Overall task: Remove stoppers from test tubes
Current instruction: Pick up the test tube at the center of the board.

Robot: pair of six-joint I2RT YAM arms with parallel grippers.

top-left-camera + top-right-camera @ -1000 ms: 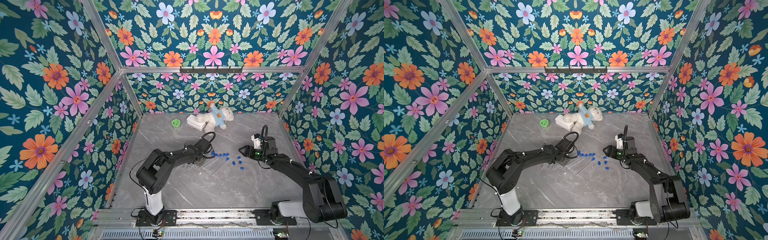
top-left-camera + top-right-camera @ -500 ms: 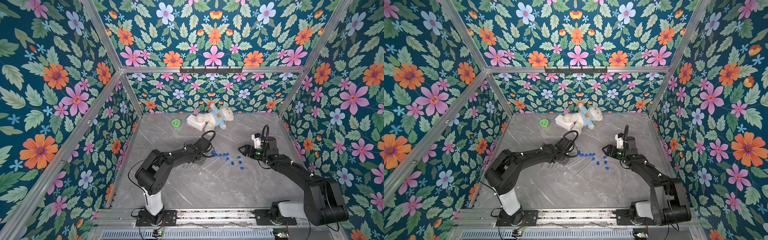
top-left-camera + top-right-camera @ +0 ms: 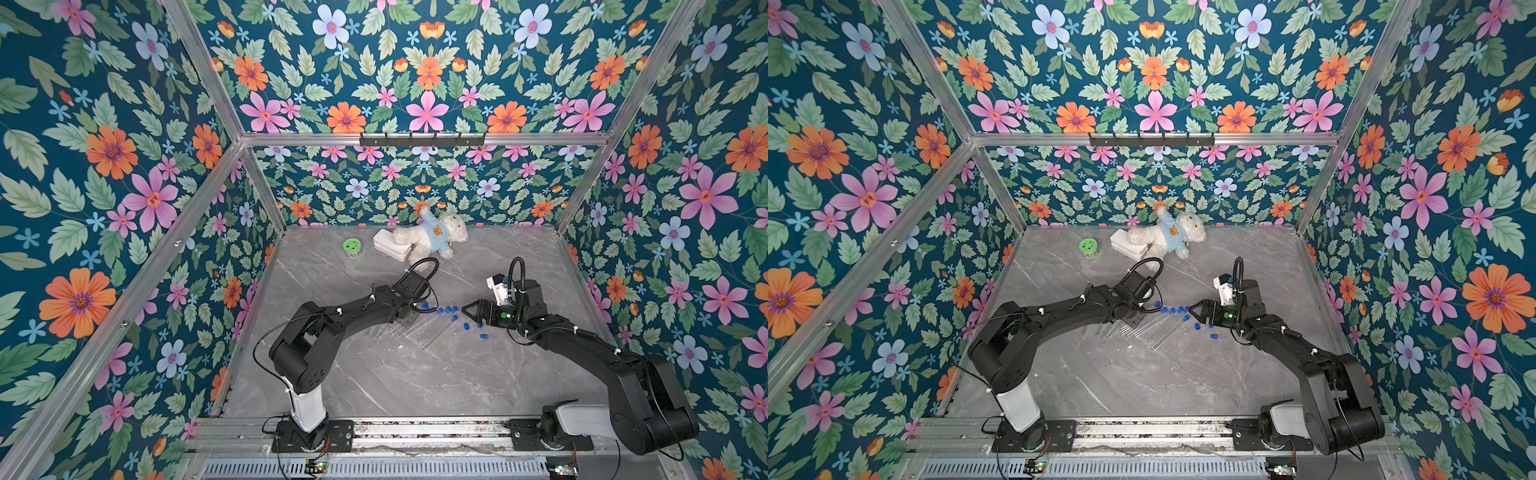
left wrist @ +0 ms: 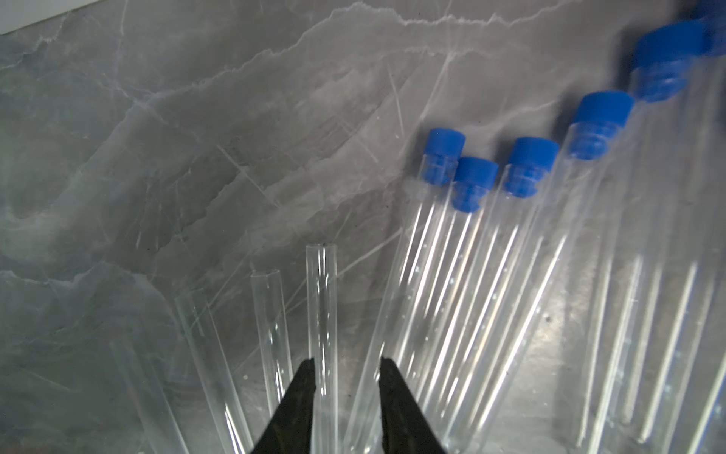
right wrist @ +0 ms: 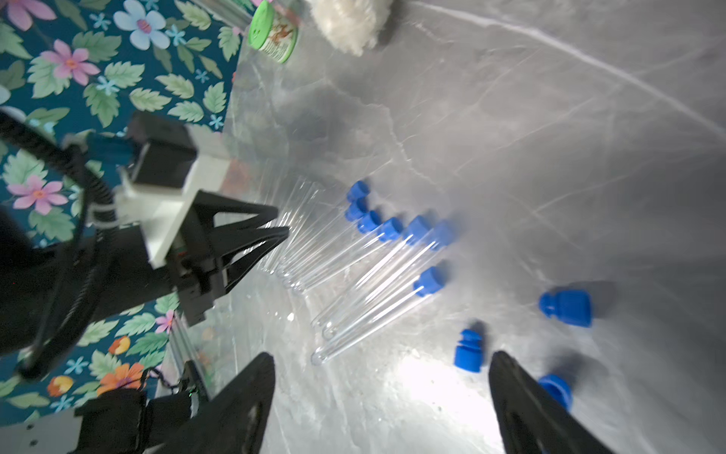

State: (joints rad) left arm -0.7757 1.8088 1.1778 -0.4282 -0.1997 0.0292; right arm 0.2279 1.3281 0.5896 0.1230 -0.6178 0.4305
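Observation:
Several clear test tubes (image 3: 436, 334) lie side by side on the grey marble between the two arms. In the left wrist view, several of them carry blue stoppers (image 4: 446, 139). Beside them lie four uncapped tubes (image 4: 321, 298). My left gripper (image 4: 347, 359) stands open a little. One uncapped tube lies in its gap, which is wider than the tube. My right gripper (image 5: 381, 355) is wide open with nothing between its fingers, low over the table. Three loose stoppers (image 5: 469, 351) lie by it. Both top views show the left gripper (image 3: 407, 321) and right gripper (image 3: 1196, 313) at opposite ends of the tube row.
At the back of the table stand a green-lidded jar (image 3: 352, 248), a white box (image 3: 390, 245) and a white teddy bear (image 3: 434, 237). Flowered walls close in three sides. A metal rail (image 3: 415, 428) runs along the front edge.
My left gripper has parted its jaws from shut, letting go of the uncapped tube. The right gripper has opened wider. Neither arm has shifted much.

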